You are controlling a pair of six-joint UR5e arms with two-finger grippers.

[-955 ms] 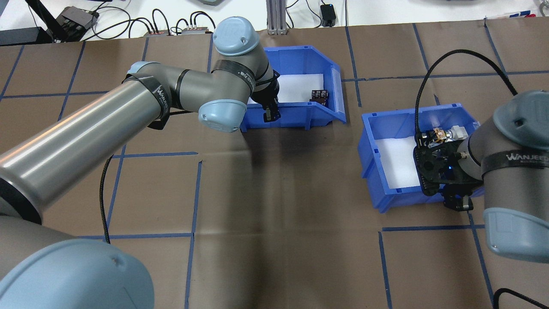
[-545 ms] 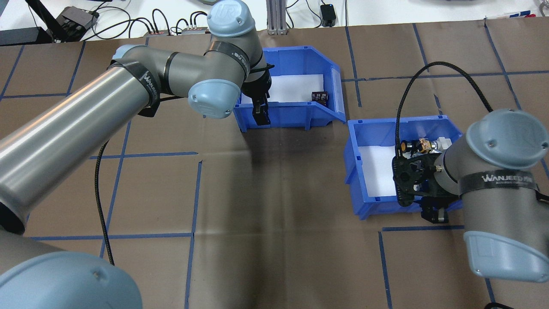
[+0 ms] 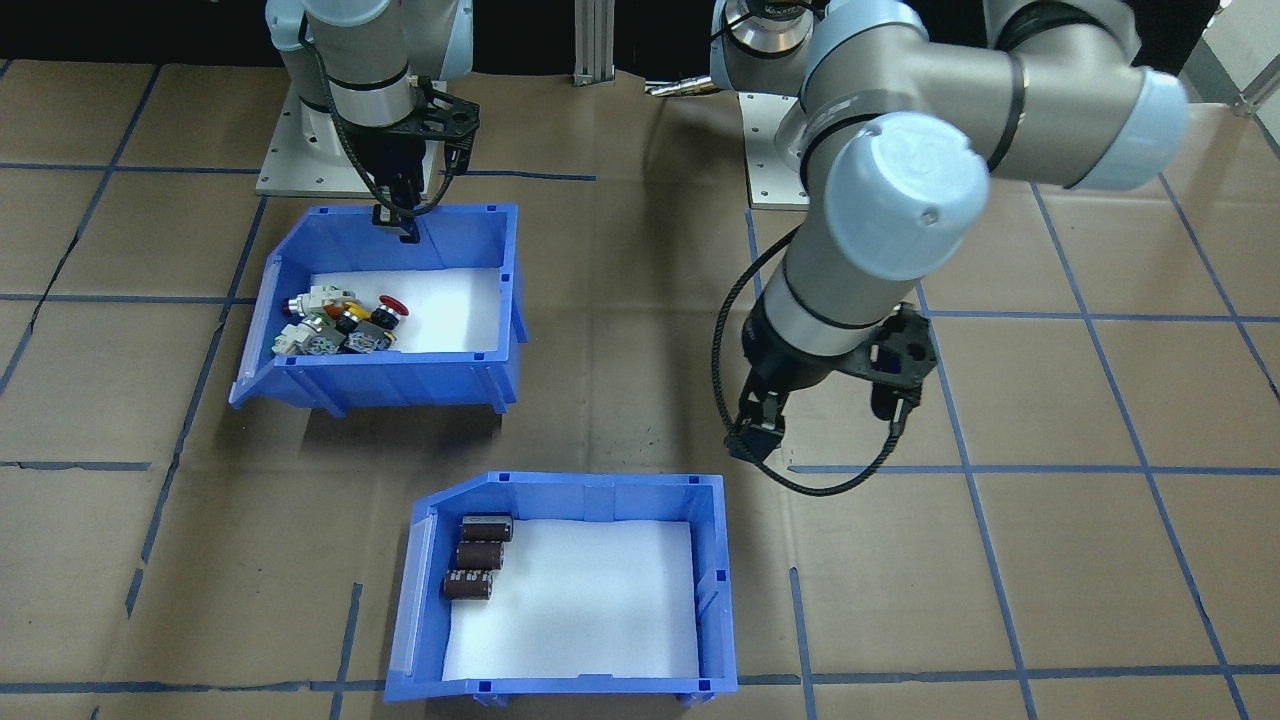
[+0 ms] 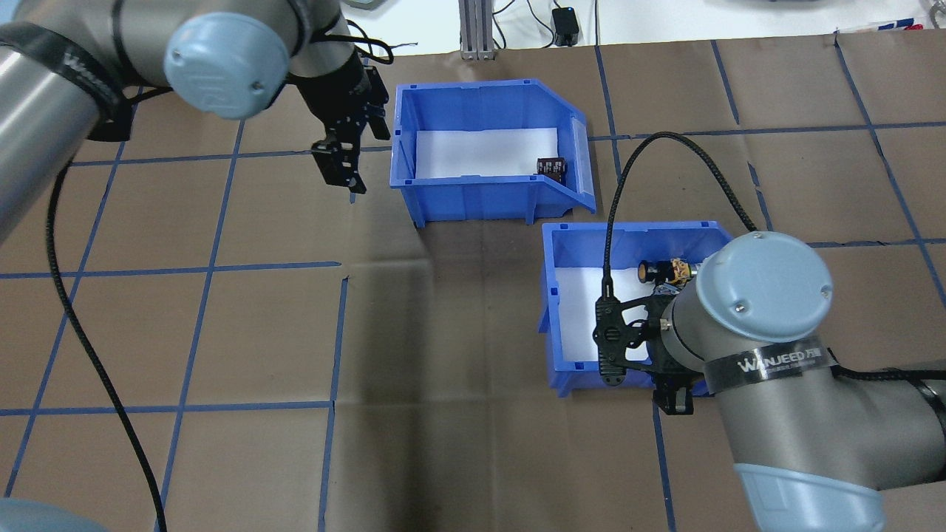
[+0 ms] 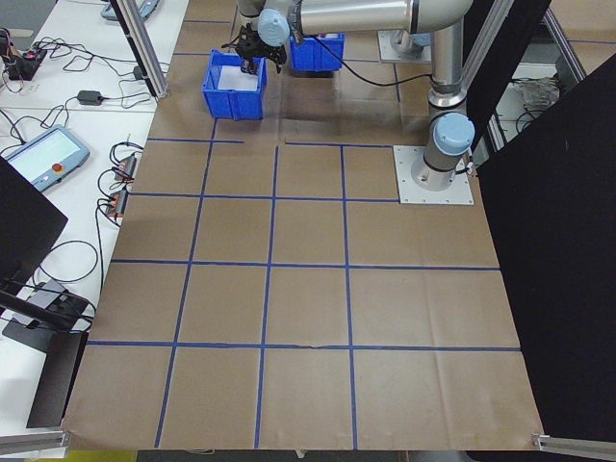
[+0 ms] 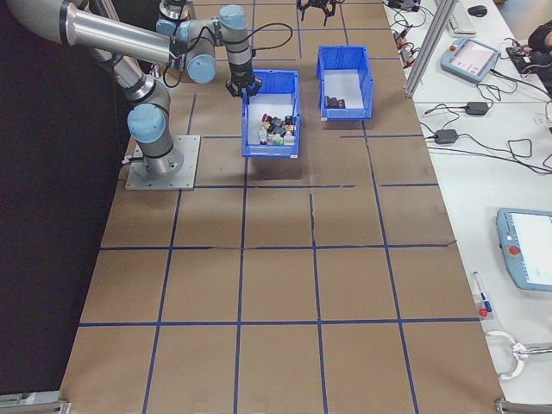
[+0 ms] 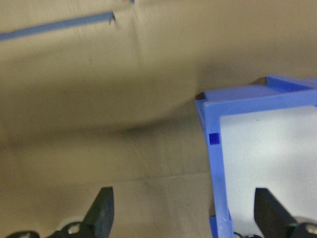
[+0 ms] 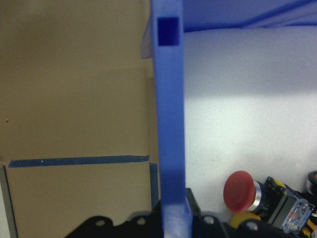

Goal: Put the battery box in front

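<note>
While the right gripper [image 3: 398,222] is pinching the back wall of the switch bin [image 3: 300,380], the battery box [image 4: 473,193] sits on the table just beyond that bin, on the far side from the robot, corner near corner. Its long axis runs across the table, open front toward the robot's right. Left gripper [image 4: 341,164] hangs beside the box's closed end wall, off to the robot's left, fingers spread and holding nothing, so it's clearly the nearer arm. From overhead the right arm hides most of the switches, and only a glimpse of the batteries [image 3: 478,556] shows there.
</note>
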